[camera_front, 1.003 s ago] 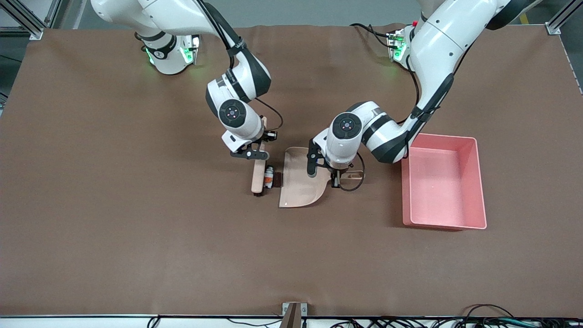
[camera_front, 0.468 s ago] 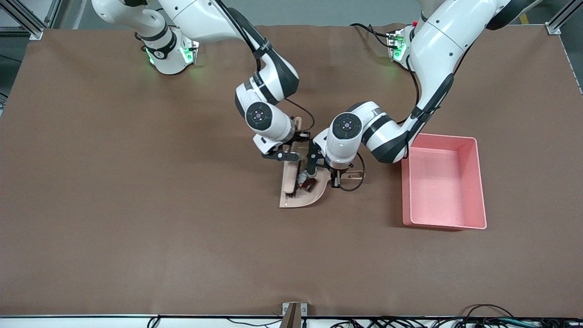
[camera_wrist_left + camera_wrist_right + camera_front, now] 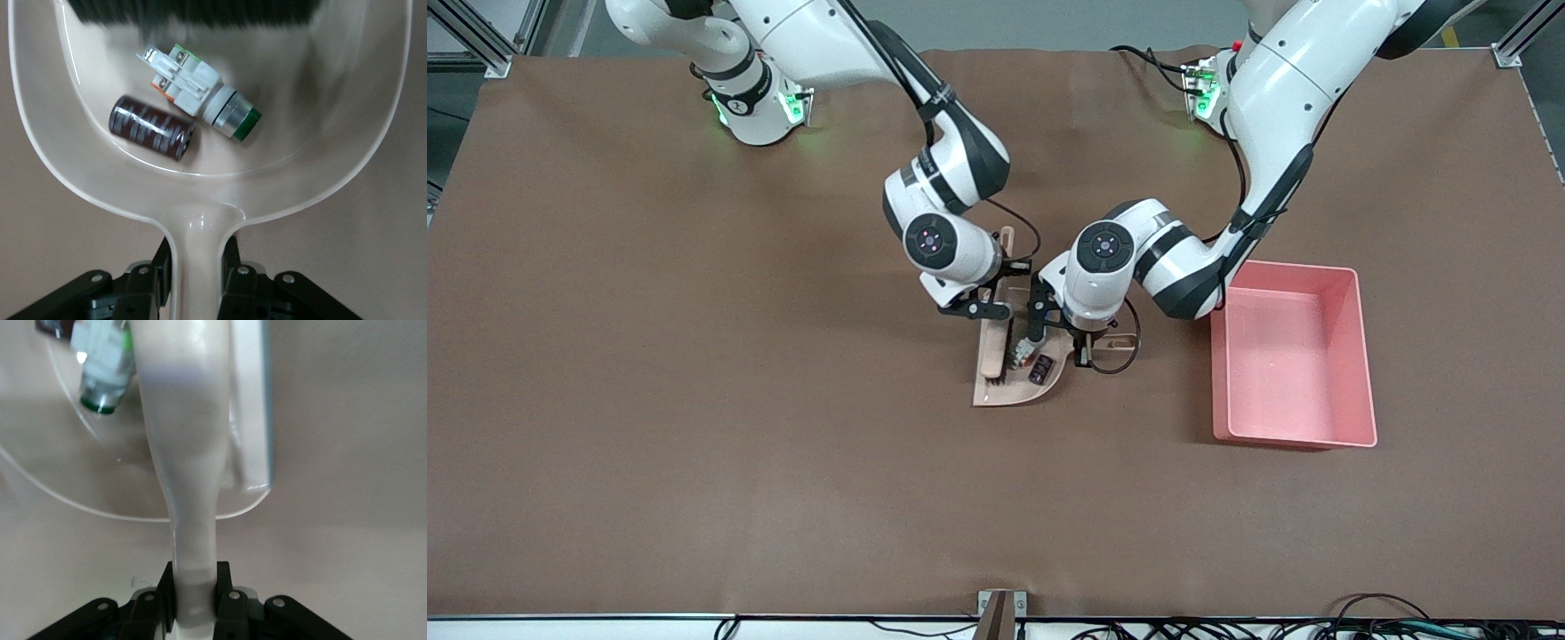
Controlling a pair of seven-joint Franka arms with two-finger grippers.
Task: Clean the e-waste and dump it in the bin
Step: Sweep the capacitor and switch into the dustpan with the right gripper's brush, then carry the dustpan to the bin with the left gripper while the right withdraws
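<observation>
Item 1 – beige dustpan [image 3: 1014,387], flat on the brown table cover [image 3: 694,444] near table centre; I have its handle [image 3: 200,267] clamped in the left gripper [image 3: 195,270], fingers [image 3: 162,263] tight on both sides of the stem. Item 2 – hand brush [image 3: 993,342], pale wooden body, dark bristles [image 3: 193,12]; its handle is pinched by the right gripper [image 3: 193,590], fingers [image 3: 165,587] closed on it, brush head over the pan's open mouth, toward the right arm's end. Item 3 – e-waste, 2 pcs, both inside the pan: white-grey component [image 3: 200,90] w/ orange patch, metal collar and green cap, lying on its side; dark maroon cylindrical block [image 3: 152,127] just beside it, at the pan's curved back wall. In the front view the component [image 3: 1020,354] sits by the bristles and the maroon block [image 3: 1040,367] a little nearer the camera. Item 4 – pink plastic bin [image 3: 1356,356], tall walls, upright on the cover toward the left arm's end, well apart from the pan. I can't tell whether the two pcs touch each other.
</observation>
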